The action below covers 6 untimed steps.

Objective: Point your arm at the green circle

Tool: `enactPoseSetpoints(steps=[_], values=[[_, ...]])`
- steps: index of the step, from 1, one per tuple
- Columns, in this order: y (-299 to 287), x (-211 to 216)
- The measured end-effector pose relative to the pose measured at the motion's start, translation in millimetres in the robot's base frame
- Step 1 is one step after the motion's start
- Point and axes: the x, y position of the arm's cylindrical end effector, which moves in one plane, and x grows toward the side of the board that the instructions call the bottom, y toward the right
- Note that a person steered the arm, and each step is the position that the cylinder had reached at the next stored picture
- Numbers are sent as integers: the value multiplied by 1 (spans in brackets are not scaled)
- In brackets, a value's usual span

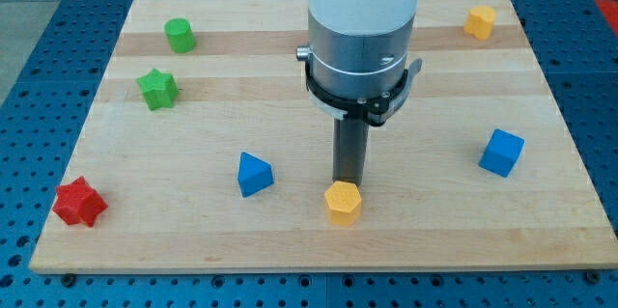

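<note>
Near the middle of the wooden board [290, 240], my tip [346, 184] is resting just behind the yellow hexagonal block [343, 203], seemingly touching it. No claw is fitted; the arm is ending in a plain dark rod. At far left, the green circle [179, 35] is standing well apart from the tip, with the green star [157, 89] just nearer. A red star [79, 202] is sitting at near left, a blue triangular block [254, 174] left of the tip, a blue cube [501, 152] at right, and a second yellow block [479, 21] at far right.
</note>
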Motion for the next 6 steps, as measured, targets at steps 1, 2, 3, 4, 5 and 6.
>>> enactPoseSetpoints(steps=[1, 2, 3, 4, 5, 6], values=[[-3, -30], [-14, -91], [-46, -130], [-71, -180], [-91, -239], [-121, -277]])
